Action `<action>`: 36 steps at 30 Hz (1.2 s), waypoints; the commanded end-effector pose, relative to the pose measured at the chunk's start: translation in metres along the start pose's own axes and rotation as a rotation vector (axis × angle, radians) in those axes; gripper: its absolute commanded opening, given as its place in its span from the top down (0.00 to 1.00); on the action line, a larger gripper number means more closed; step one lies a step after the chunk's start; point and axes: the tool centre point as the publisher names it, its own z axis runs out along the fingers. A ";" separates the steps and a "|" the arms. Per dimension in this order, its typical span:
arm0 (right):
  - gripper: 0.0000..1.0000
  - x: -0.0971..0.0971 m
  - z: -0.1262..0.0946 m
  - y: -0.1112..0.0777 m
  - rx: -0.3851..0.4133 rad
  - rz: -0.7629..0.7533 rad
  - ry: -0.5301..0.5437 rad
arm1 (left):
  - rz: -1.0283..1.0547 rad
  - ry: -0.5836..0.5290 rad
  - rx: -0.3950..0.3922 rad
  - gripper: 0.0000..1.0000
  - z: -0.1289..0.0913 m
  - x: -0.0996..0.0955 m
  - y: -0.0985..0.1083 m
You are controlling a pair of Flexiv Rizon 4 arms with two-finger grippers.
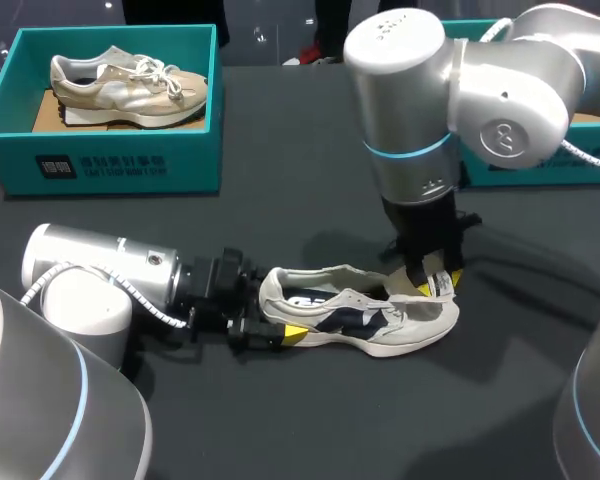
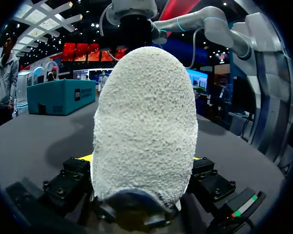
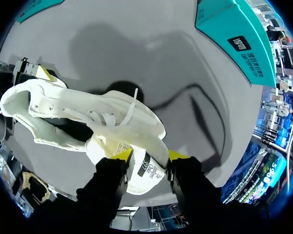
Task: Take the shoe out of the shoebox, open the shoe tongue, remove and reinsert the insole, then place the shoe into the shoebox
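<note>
Some print is legible. Shoebox [image 1: 180,150], front wall: dark square mark [image 1: 54,167] beside lines of dark characters [image 1: 122,166] (too small to read). Tongue label [image 3: 149,168] of the shoe [image 3: 112,117]: fine print, "The Intelligent Choice".

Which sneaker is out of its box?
The white sneaker lying on the table, left pincer at its heel, right pincer on its tongue; the beige sneaker sits in the teal shoebox.

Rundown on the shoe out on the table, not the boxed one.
The shoe is an off-white sneaker, dark inside, white laces loose, lying on the black table between both hands. The left hand is shut on its nubby heel; the right hand pinches its labelled tongue, drawn out toward the toe.
</note>
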 end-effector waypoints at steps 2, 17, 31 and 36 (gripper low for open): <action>0.26 -0.003 0.006 0.000 0.026 0.023 -0.017 | 0.000 -0.001 -0.001 1.00 -0.002 0.002 0.002; 0.21 -0.022 -0.002 -0.008 0.020 0.027 -0.054 | 0.000 -0.001 -0.001 1.00 -0.002 0.002 0.002; 0.17 -0.001 -0.089 -0.018 -0.061 -0.161 -0.165 | 0.000 -0.001 -0.001 1.00 -0.002 0.002 0.002; 0.49 0.020 -0.118 -0.008 -0.096 -0.331 -0.196 | 0.000 -0.001 -0.001 1.00 -0.002 0.002 0.002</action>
